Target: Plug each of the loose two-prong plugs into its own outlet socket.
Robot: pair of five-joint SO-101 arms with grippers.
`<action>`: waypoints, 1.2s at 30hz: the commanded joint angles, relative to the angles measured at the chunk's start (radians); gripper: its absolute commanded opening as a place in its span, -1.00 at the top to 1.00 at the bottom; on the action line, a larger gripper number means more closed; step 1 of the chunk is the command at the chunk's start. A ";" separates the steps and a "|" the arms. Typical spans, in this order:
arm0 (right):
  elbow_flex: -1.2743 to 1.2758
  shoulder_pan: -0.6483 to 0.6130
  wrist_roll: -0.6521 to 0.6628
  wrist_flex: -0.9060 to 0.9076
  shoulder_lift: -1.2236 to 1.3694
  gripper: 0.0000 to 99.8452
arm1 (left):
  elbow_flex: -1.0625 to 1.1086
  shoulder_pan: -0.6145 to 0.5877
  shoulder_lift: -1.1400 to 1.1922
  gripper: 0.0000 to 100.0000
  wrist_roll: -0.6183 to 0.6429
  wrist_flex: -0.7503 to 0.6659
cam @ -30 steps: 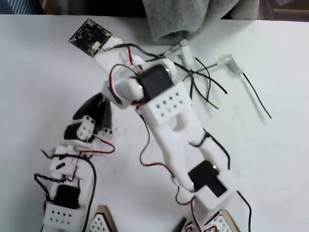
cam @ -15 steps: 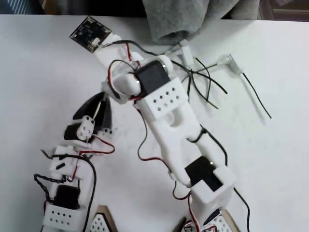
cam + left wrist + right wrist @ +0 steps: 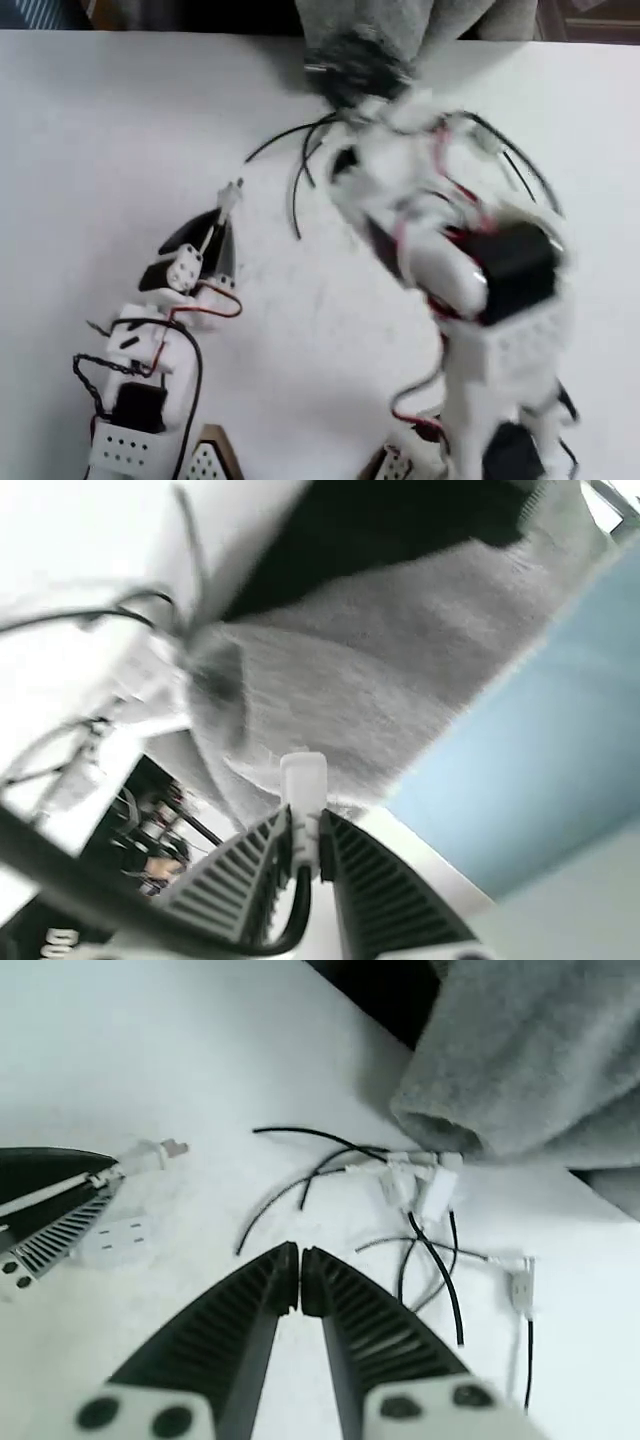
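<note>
Nearest the arms' bases, the left gripper (image 3: pixel 221 224) lies low over the white table (image 3: pixel 100 120), its black fingers clamped on a white two-prong plug (image 3: pixel 231 196). The left wrist view shows the plug (image 3: pixel 303 780) pinched between the ribbed pads, its black cord trailing back between them. From the right wrist view, the held plug (image 3: pixel 150 1152) pokes out past the fingertips, clear of the table. Just beside that gripper (image 3: pixel 104 1184) a white outlet socket (image 3: pixel 118 1238) lies flat on the table, and plug and socket are apart.

Further out, the right arm (image 3: pixel 480 290) reaches across the right side of the table, blurred. Its gripper (image 3: pixel 299 1255) is closed with nothing in it, the two fingers pressed together above bare table.

Beyond its tips lies a tangle of black wires (image 3: pixel 330 1165) with white plugs (image 3: pixel 425 1185) bunched together. Another small white piece (image 3: pixel 520 1286) on a thin cord sits apart from them, though plug or socket I cannot tell.

At the far edge, a grey cloth (image 3: pixel 560 1050) hangs onto the table just behind the bunch
</note>
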 commanded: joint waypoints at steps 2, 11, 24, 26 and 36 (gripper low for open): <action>0.273 0.186 0.086 0.005 -0.251 0.96 | -0.003 0.004 -0.010 0.95 0.008 0.101; 0.606 0.398 0.222 0.004 -0.400 0.96 | -0.003 0.033 -0.012 0.95 -0.509 0.143; 0.934 0.538 0.255 -0.045 -0.406 0.96 | -0.003 -0.041 -0.012 0.95 -1.728 0.094; 0.941 0.552 0.255 -0.045 -0.406 0.96 | -0.003 -0.041 -0.012 0.95 -1.910 0.072; 0.968 0.595 0.256 -0.044 -0.406 0.96 | -0.003 -0.033 -0.012 0.95 -1.936 0.023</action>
